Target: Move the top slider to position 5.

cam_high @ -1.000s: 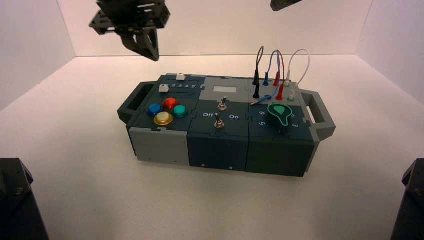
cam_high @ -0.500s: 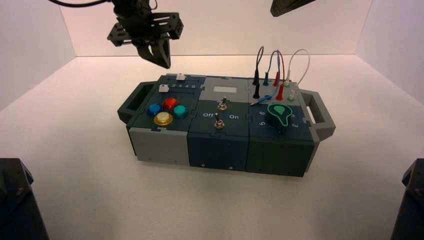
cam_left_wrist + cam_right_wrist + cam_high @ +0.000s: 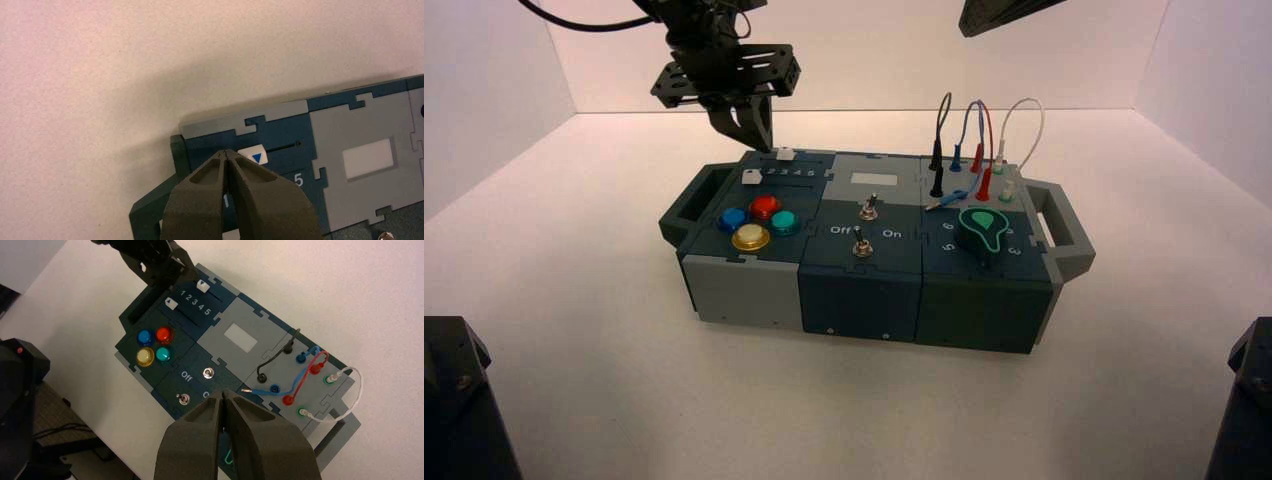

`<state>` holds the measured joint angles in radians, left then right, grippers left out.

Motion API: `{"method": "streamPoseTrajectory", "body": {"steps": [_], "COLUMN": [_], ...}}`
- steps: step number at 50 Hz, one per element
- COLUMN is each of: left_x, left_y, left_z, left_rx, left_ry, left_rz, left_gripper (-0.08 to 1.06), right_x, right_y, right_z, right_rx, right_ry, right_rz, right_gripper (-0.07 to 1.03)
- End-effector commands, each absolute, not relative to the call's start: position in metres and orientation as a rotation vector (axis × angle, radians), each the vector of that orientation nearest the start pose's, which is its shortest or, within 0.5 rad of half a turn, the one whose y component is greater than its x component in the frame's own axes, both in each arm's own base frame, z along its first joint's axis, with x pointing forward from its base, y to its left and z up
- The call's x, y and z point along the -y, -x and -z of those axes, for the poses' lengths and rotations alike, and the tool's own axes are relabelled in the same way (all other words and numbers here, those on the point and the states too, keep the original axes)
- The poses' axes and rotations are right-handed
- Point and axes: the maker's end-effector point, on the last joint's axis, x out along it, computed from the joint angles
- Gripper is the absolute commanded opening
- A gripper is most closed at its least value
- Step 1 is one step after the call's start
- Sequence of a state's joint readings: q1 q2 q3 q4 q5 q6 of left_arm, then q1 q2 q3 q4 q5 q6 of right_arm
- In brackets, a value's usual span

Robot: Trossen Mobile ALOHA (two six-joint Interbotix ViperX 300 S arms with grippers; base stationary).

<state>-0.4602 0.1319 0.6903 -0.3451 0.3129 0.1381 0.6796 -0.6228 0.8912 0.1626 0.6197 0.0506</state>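
Small white plastic top slider [image 3: 785, 154], in its dark slot, short of white printed 5 [image 3: 298, 179] | left tool [image 3: 769, 148], tips together, just beside it | could slip over the knob if too high | grey-and-blue box [image 3: 874, 299] houses slot | right tool [image 3: 223, 393] closed, raised at right

See the box [image 3: 749, 290] on the table [image 3: 854, 420]: find sliders [image 3: 785, 154] at back left, buttons [image 3: 765, 207] before them, switches [image 3: 863, 248] mid-box, wires [image 3: 986, 185] at back right, knob [image 3: 982, 232] before those.
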Motion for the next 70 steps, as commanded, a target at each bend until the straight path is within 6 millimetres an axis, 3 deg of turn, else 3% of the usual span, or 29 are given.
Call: {"method": "streamPoseTrajectory", "body": {"steps": [1,70], "left_x": [0.195,0.217], "left_y": [-0.342,-0.332], "left_z": [-0.051,-0.049], "left_rx": [-1.113,-1.132], "left_ry": [-0.021,-0.013], "left_rz": [0.408,0.444], "left_gripper": [-0.03,-0.03], "right_x": [-0.189,-0.189], "right_y": [-0.206,-0.205], "right_z": [-0.198,-0.199], "right_rx": [-0.895,-0.890], "right_ry": [0.094,0.100], "right_rz": [-0.650,-0.652], "right_gripper": [-0.02,-0.02]}}
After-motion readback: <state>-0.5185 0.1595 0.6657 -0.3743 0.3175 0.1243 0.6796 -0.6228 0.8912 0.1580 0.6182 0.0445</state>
